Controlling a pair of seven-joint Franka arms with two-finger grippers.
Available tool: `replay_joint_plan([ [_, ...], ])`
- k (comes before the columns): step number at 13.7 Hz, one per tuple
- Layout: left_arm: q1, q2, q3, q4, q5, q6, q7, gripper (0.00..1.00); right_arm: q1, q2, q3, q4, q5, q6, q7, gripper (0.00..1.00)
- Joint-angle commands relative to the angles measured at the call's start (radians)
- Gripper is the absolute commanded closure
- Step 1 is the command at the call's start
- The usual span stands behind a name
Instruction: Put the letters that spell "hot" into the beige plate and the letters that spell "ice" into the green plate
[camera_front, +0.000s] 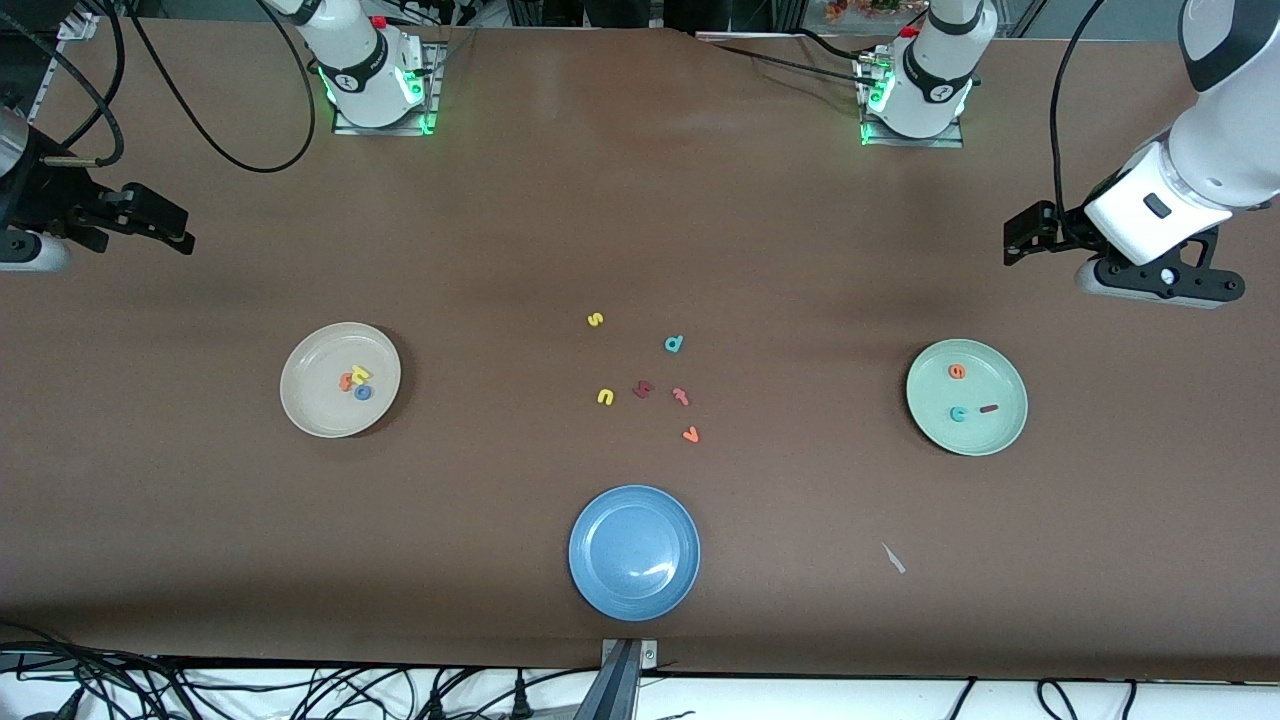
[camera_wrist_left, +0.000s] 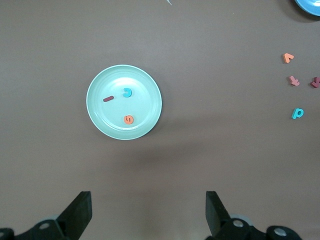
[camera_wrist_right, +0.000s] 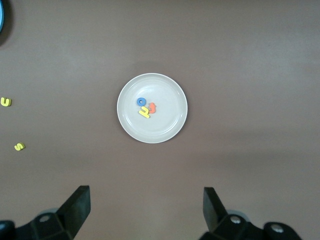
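Note:
The beige plate holds the yellow "h", the orange "t" and the blue "o", bunched together. On the green plate lie the orange "e", the teal "c" and the dark red "i", apart from one another. My left gripper hangs open and empty over bare table at the left arm's end. My right gripper hangs open and empty over bare table at the right arm's end.
A blue plate sits empty near the front edge. Mid-table lie loose letters: a yellow "s", teal "d", yellow "u", a dark red letter, a pinkish one and an orange one. A white scrap lies nearby.

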Motion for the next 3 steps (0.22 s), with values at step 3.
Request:
replay_joint_plan([
  [3, 0.003, 0.01, 0.001, 0.027, -0.02, -0.021, 0.006, 0.0, 0.002, 0.006, 0.003, 0.026, -0.009, -0.027, -0.001, 0.0],
])
